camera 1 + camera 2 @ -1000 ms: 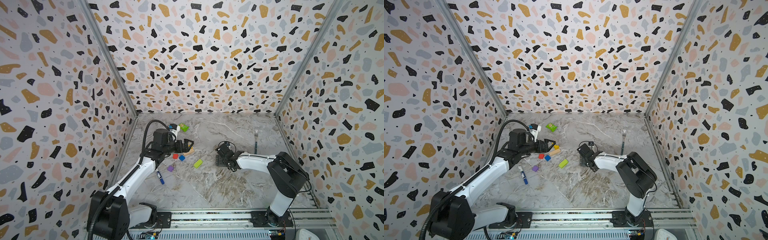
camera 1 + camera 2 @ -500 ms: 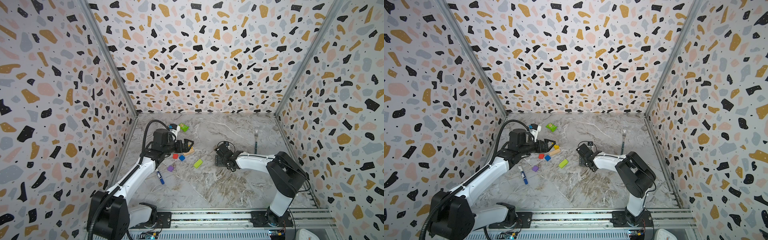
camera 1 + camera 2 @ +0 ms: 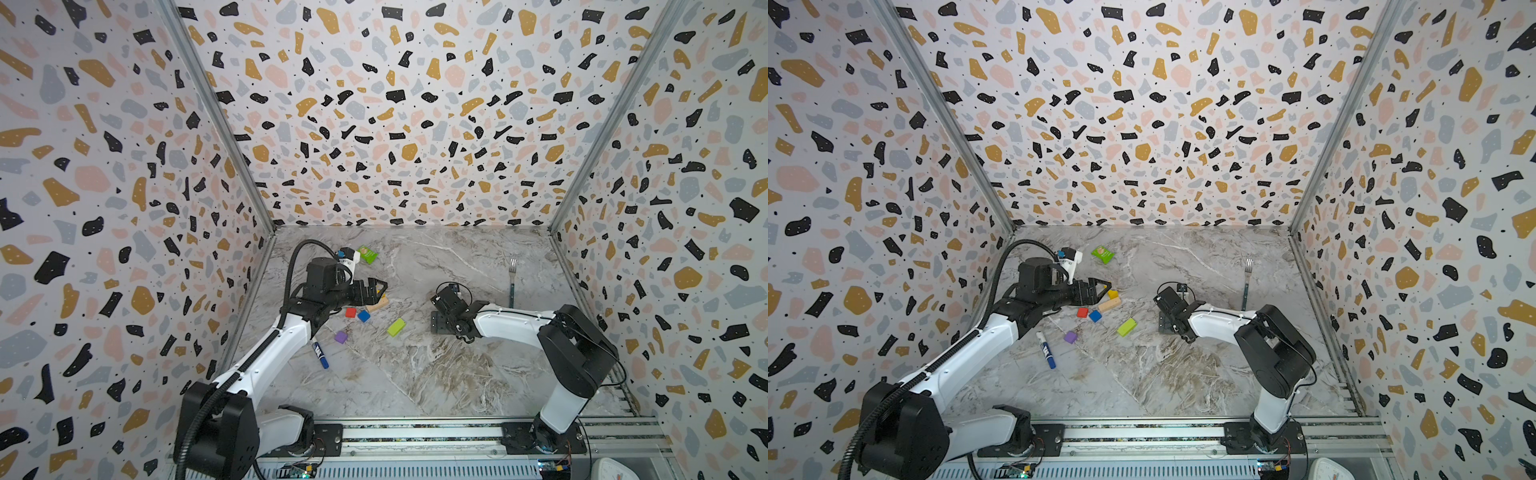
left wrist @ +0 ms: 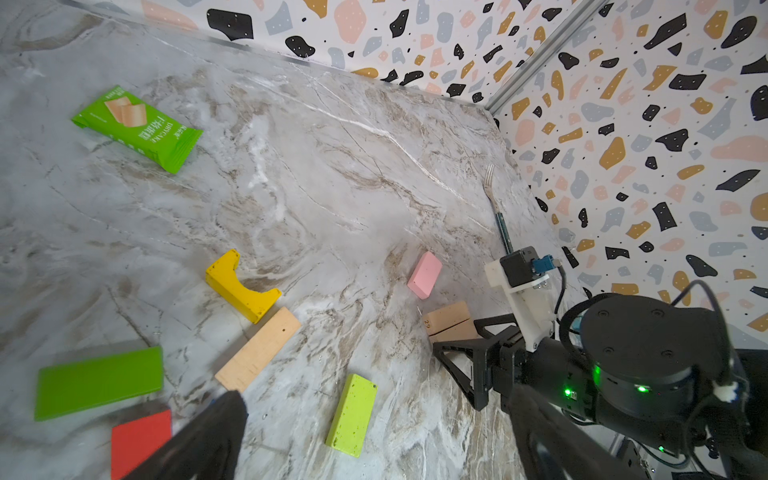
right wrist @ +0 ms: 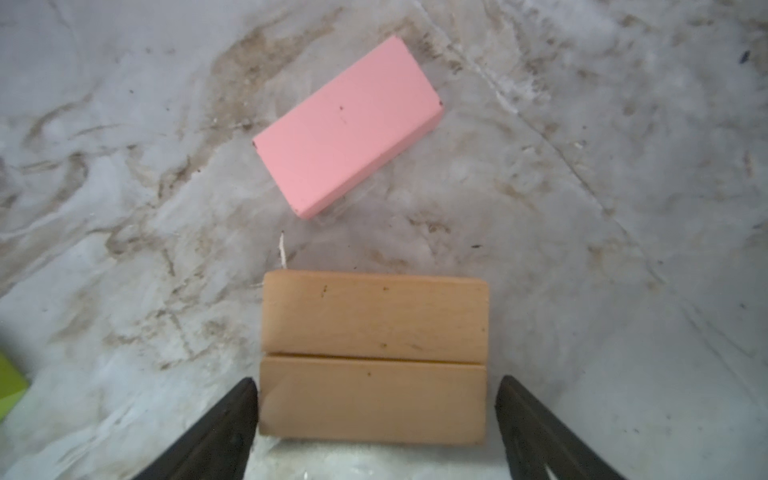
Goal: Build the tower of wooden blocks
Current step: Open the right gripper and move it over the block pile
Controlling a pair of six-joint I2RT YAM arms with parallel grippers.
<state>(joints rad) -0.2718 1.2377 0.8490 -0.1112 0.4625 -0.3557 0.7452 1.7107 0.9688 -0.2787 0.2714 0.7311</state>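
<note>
While straddling two tan bars [image 5: 374, 357] laid flat and side by side on the table [image 5: 623, 291], grips nothing: so for the right tool [image 5: 376, 386], jaws spread, a clear gap on one side, perhaps a bare touch on the other. Same for the left tool [image 3: 380, 289]: spread wide, empty, poised near a yellow arch [image 4: 241, 286] and a third tan bar [image 4: 257, 349].

Reads as the first step: base layer down, nothing stacked on it yet, so no tower beyond that pair. Next, probably: lift clear without nudging the pair, then fetch the pink bar [image 5: 347, 124], lying askew just beyond it and apart. Calls for turning the wrist to match that slant, closing across the narrow sides, then setting it on the base. Loose on the left arm's side: lime bar [image 4: 352, 409], dark green bar [image 4: 99, 382], red cube [image 4: 141, 440], blue cube [image 3: 364, 316], purple cube [image 3: 340, 337].

Writing: "29" on the end face of one base bar, seen from the left wrist. On the green packet [image 4: 137, 126], a picture of pale rolls and a line of print, too small to read surely. On the marker pen [image 3: 320, 353], a white label, illegible. Nothing written on the fork [image 4: 496, 208].
</note>
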